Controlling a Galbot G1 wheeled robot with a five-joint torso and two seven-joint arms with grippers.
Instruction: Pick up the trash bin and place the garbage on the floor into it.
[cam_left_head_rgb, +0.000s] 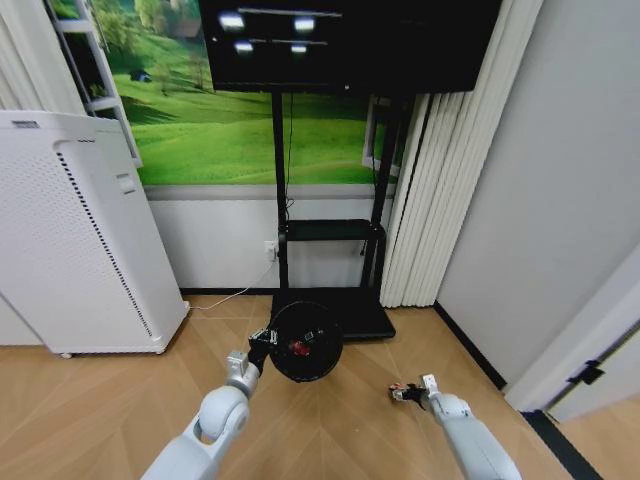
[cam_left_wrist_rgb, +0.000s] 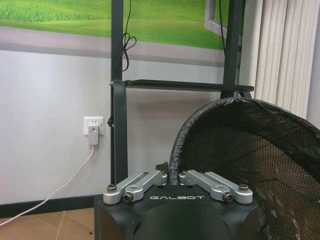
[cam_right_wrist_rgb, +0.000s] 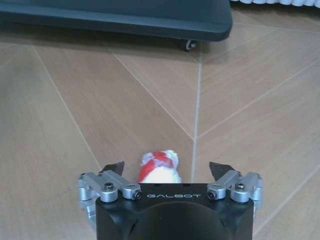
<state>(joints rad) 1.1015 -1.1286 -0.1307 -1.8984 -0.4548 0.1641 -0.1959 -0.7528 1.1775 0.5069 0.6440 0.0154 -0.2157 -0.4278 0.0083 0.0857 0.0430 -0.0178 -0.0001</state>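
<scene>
Trash bin (cam_left_head_rgb: 305, 342), black mesh and round, hangs above the wooden floor (cam_left_head_rgb: 90, 410) in front of the TV stand (cam_left_head_rgb: 330, 310), its open mouth tilted toward the head camera. The left gripper (cam_left_head_rgb: 262, 340) holds it by the near-left rim; in the left wrist view the fingers are pinched together on the rolled black rim (cam_left_wrist_rgb: 176, 150), with the mesh wall curving away to one side. Something small and red (cam_left_head_rgb: 298, 347) lies inside the bin.

To the right, well apart from the bin, the right gripper (cam_left_head_rgb: 403, 392) sits low over the floor. In the right wrist view its fingers (cam_right_wrist_rgb: 114, 167) stand spread wide, and a red-and-white piece of garbage (cam_right_wrist_rgb: 159, 167) lies on the floorboards between them, touching neither fingertip as far as can be seen.

A white perforated appliance (cam_left_head_rgb: 75, 240) stands at far left against the wall. A white plug (cam_left_wrist_rgb: 93, 132) sits in a wall socket beside the stand's upright, its cable trailing down toward the floor. White curtains (cam_left_head_rgb: 440, 180) hang at far right.
</scene>
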